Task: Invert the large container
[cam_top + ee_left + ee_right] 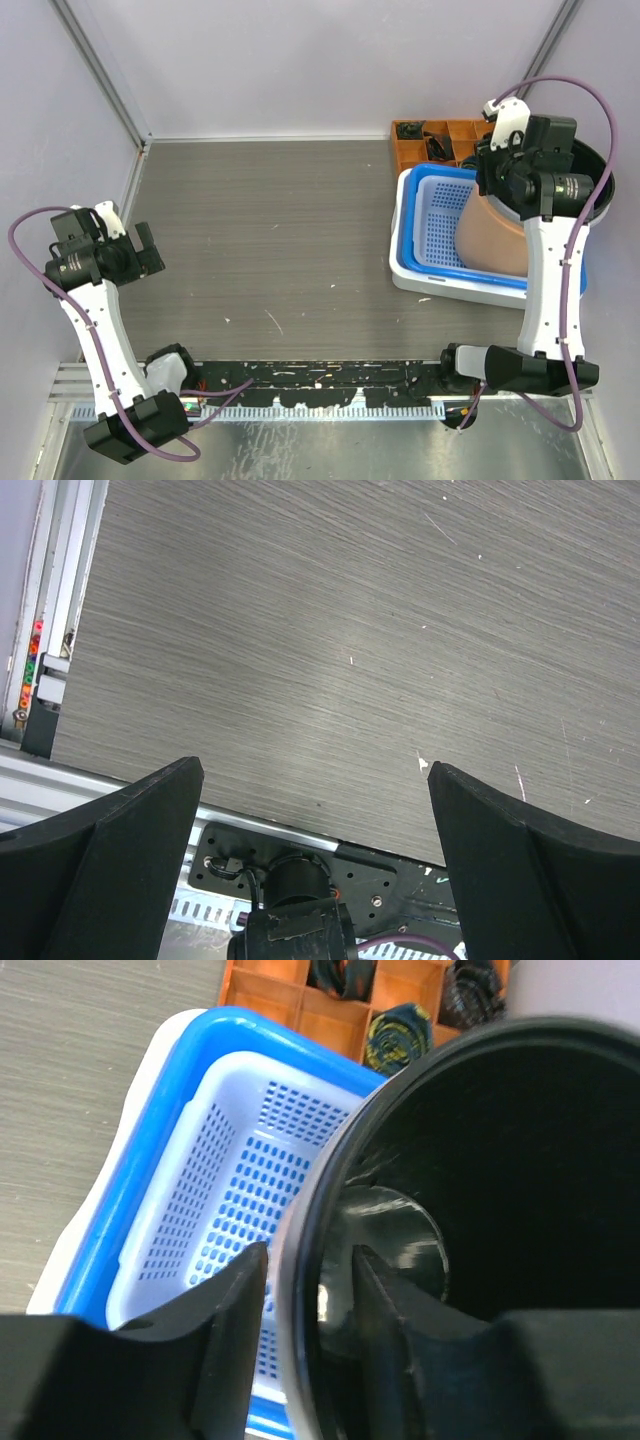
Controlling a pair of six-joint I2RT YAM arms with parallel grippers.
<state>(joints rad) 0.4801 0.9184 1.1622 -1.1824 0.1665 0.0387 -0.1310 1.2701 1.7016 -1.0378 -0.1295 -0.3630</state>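
Firstly, task object: the large container (pixel 488 238), round, tan outside and black inside (pixel 520 1160), stood at the right side of the table, its lower end down in the nested bins and its open mouth uppermost, so it was not yet turned over.
Container interior: the right wrist view looked straight into it; a glossy black raised disc showed at the bottom.
Right gripper (pixel 497 168): clamped on the container's black rim, with 1 finger outside the wall and 1 inside it (pixel 305 1280).
Right arm: reached from its base at the near edge up and over the bins.
Left gripper (pixel 148 250): its 2 fingers stood wide apart with nothing between them (pixel 315 780), hanging above bare tabletop at the far left, well apart from the container.
Nested bins: a blue rectangular plastic tub (pixel 408 222) (pixel 130 1190) sat inside a white outer one, and a pale perforated plastic basket (pixel 440 220) (pixel 250 1150) sat inside the blue tub; the container's wall touched the basket's right part.
Orange plastic compartment tray (pixel 412 135) (pixel 270 995): just behind the bins, with small dark bundles in several cells; what they were could not be told.
Grey wood-grain tabletop (pixel 270 230) (pixel 350 630): it carried the bins and tray at its right rear.
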